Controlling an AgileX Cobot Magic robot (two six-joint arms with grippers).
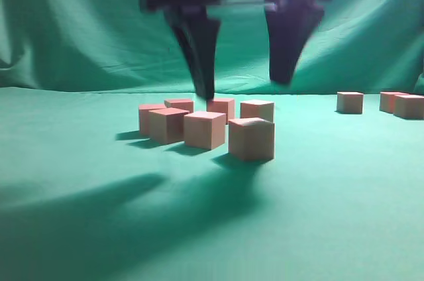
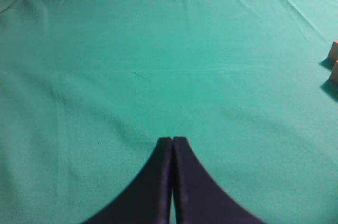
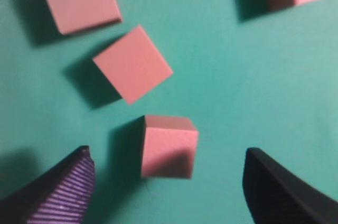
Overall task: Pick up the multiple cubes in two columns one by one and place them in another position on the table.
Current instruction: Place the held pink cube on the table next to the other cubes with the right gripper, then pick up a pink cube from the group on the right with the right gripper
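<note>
Hovering wide open over the cluster of cubes (image 1: 205,128) mid-table (image 1: 331,195), right gripper (image 1: 245,82) risks nudging tightly packed neighbours as it descends on one cube (image 3: 168,146). Left gripper (image 2: 172,140) sits pressed together, empty. Three cubes already lie apart at right.

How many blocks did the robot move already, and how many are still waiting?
Three cubes already sit apart at the far right of the table, so those look moved. Right now the right gripper hangs open above the cluster of seven cubes, holding nothing; one cube lies between its fingers in the wrist view. The left gripper is shut and empty. Seven seem left.
</note>
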